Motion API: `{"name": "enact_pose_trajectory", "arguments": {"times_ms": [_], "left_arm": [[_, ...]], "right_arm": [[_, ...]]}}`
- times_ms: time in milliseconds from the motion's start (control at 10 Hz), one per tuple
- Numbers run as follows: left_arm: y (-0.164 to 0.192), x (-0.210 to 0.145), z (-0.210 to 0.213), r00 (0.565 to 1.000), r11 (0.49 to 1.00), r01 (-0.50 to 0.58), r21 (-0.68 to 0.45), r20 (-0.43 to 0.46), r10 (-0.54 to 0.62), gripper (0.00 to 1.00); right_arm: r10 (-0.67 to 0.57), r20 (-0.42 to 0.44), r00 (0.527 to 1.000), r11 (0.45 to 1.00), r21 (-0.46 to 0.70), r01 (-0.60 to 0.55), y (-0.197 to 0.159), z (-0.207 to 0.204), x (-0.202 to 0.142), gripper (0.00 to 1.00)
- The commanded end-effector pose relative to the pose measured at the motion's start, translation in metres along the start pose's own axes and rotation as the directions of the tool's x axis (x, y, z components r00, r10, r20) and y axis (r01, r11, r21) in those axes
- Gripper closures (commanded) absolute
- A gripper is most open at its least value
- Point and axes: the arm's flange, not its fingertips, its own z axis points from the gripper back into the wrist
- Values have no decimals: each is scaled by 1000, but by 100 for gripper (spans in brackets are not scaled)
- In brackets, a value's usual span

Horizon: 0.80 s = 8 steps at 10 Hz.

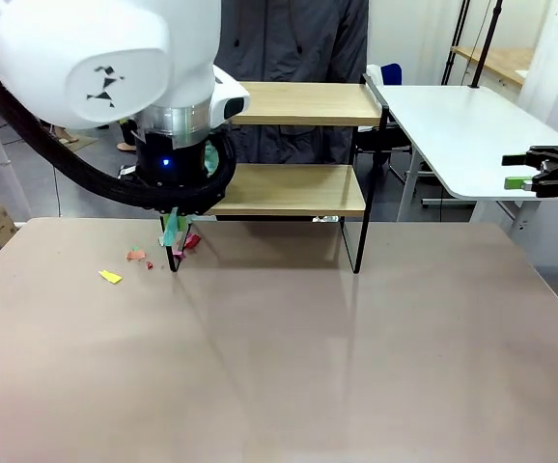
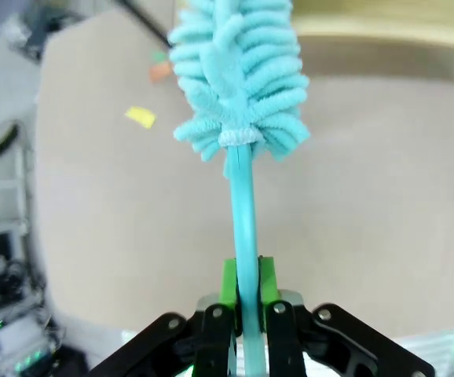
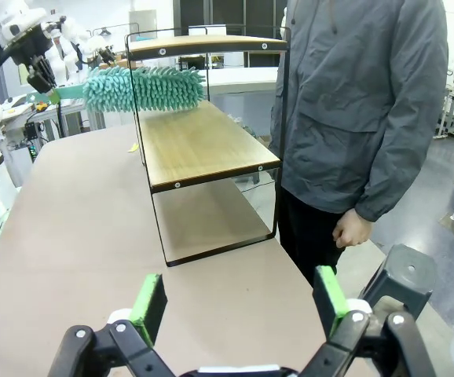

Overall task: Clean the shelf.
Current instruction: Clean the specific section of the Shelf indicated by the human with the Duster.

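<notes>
A wide beige desk fills the front view, with a white desk beyond it at 2 o'clock. We see the small two-tier shelf of light wooden boards in a thin black metal frame standing at the desk's far edge, at 12 o'clock. The white left arm looms at 10 o'clock, in front of the shelf's left end. Small coloured paper scraps lie on the desk at 9 o'clock from the shelf's front left leg. The right hand hangs at 3 o'clock, released and empty.

In the left wrist view, the left hand is clenched on the handle of a fluffy teal chenille duster, whose head points to 12 o'clock.

In the right wrist view, we see the duster head between the shelf's two boards, over the lower board's far end at 11 o'clock; whether it touches, we cannot tell. A person in a grey jacket stands beside the shelf at 1 o'clock.
</notes>
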Motion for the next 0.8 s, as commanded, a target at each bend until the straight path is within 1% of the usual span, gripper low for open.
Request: {"name": "enact_pose_trajectory", "arguments": {"times_ms": [0, 100, 200, 300, 400, 500, 600, 700], "left_arm": [[23, -21, 11, 987, 978, 161, -129, -5, -163, 87], [31, -31, 18, 965, 948, 257, -188, 8, -260, 87], [36, -36, 24, 945, 917, 323, -235, 33, -325, 87], [47, -44, 34, 910, 867, 409, -286, 60, -409, 87], [58, -53, 41, 887, 835, 454, -311, 69, -457, 87], [75, -60, 50, 847, 771, 513, -378, 76, -526, 87], [98, -63, 56, 799, 674, 549, -494, 75, -596, 87], [116, -70, 62, 719, 620, 622, -478, 37, -694, 87]], "right_arm": [[5, -2, 1000, 1000, -1, -5, 1, -1, 3, 0], [5, -2, 1000, 1000, -1, -5, 1, -1, 3, 0], [5, -2, 1000, 1000, -1, -5, 1, -1, 3, 0], [5, -2, 1000, 1000, -1, -5, 1, -1, 3, 0], [5, -2, 1000, 1000, -1, -5, 1, -1, 3, 0], [5, -2, 1000, 1000, -1, -5, 1, -1, 3, 0], [5, -2, 1000, 1000, -1, -5, 1, -1, 3, 0], [5, -2, 1000, 1000, -1, -5, 1, -1, 3, 0]]}}
